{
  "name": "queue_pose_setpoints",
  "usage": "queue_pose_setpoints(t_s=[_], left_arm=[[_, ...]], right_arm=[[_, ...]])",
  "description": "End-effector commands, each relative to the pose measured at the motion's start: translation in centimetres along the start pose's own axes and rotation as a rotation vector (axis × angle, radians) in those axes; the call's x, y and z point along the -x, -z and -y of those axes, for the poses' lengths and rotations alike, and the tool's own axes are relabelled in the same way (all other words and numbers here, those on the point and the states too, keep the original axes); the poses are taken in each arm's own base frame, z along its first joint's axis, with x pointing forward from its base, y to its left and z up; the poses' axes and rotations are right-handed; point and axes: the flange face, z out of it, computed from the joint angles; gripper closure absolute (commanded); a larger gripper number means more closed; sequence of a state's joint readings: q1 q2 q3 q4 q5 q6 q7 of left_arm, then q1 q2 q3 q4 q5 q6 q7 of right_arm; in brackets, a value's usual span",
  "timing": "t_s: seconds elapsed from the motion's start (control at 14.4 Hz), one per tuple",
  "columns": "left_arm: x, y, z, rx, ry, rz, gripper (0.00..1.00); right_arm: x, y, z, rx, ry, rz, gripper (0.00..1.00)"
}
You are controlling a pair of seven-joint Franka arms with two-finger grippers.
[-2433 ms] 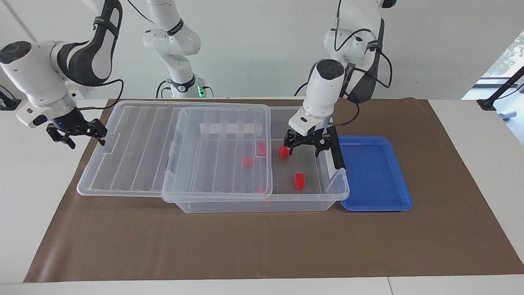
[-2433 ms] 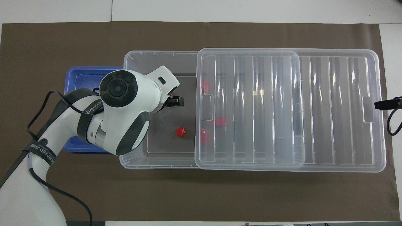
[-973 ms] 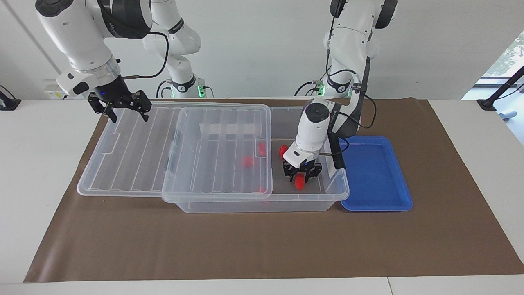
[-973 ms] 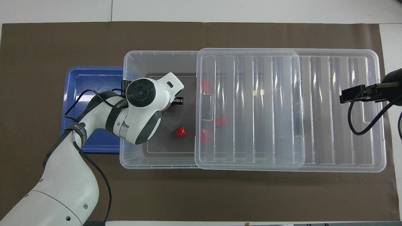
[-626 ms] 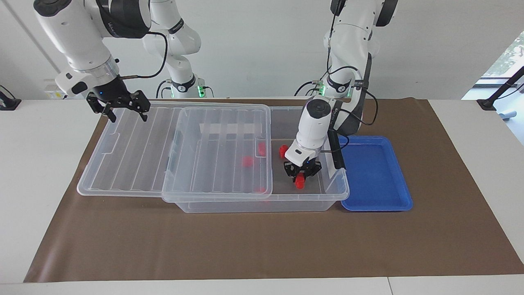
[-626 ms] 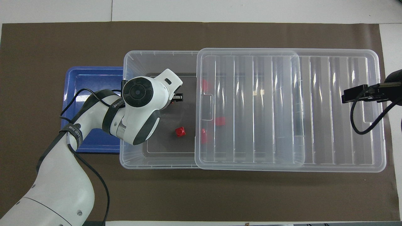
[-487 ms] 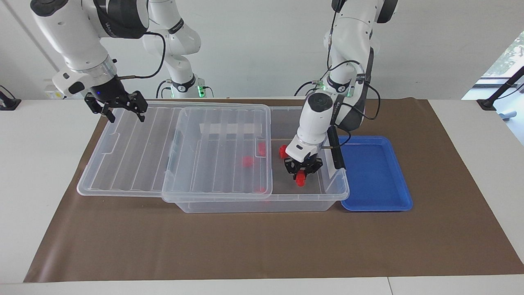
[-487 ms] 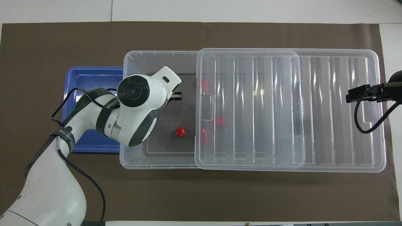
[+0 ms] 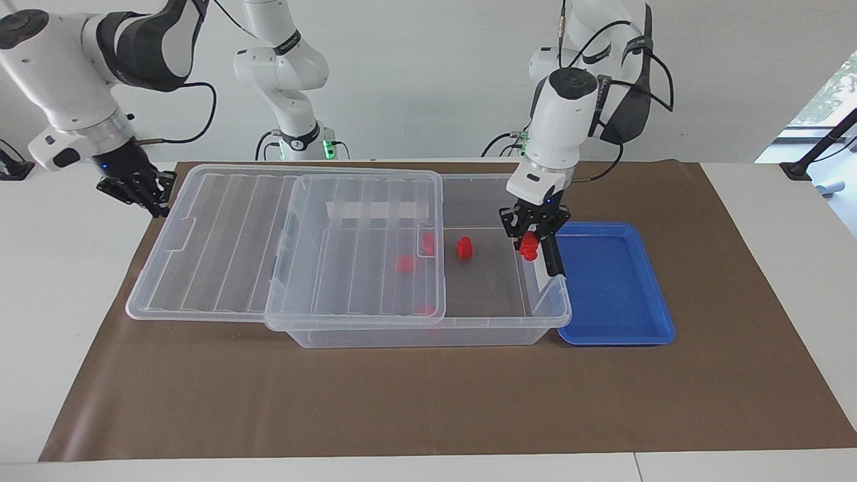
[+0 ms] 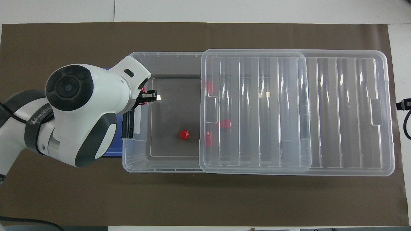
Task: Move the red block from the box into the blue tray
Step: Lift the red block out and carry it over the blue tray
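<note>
1. The left gripper (image 9: 533, 235) hangs in the air over the box's (image 9: 428, 333) end wall next to the blue tray (image 9: 612, 284), its fingers clenched on a red block (image 9: 529, 247) (the block's lower half shows below the fingertips).
2. The clear box sits in the middle of a brown mat (image 9: 428, 402); its ribbed lid (image 9: 288, 244) is slid toward the right arm's end of the table, leaving the end by the tray uncovered.
3. A second red block (image 9: 464, 248) lies on the box's uncovered floor; more red blocks (image 9: 404, 264) show blurred through the lid.
4. The blue tray lies just beside the box, toward the left arm's end of the table, with nothing in it.
5. The right gripper (image 9: 136, 188) waits in the air by the lid's corner nearest the robots; its fingers are nearly shut.
</note>
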State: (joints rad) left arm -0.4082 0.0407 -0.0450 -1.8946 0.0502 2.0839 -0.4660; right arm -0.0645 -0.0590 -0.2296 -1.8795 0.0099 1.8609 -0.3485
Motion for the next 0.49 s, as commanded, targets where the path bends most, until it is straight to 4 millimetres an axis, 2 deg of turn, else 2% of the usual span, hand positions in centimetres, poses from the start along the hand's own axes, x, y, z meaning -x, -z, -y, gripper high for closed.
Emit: queue_pose_setpoints(t_s=[0.0,0.14,0.35,0.42], left_arm=[[0.2,-0.9,3.9,-0.042,-0.046,0.035,1.0],[0.0,-1.8,7.2,-0.051,-0.086,0.048,1.0],[-0.6,-3.1,12.5,-0.047,-0.124,0.028,1.0],[-0.5,-4.2,13.5,-0.046,-0.134,0.017,1.0]], right_arm=[[0.3,-1.7,-3.5,0.023,0.054,0.001,1.0],[0.4,-2.9,-4.5,0.027,0.05,0.022,1.0],[0.2,-4.1,-4.2,0.031,0.028,0.011,1.0],[0.2,-4.4,-4.1,0.03,0.01,0.014,1.0]])
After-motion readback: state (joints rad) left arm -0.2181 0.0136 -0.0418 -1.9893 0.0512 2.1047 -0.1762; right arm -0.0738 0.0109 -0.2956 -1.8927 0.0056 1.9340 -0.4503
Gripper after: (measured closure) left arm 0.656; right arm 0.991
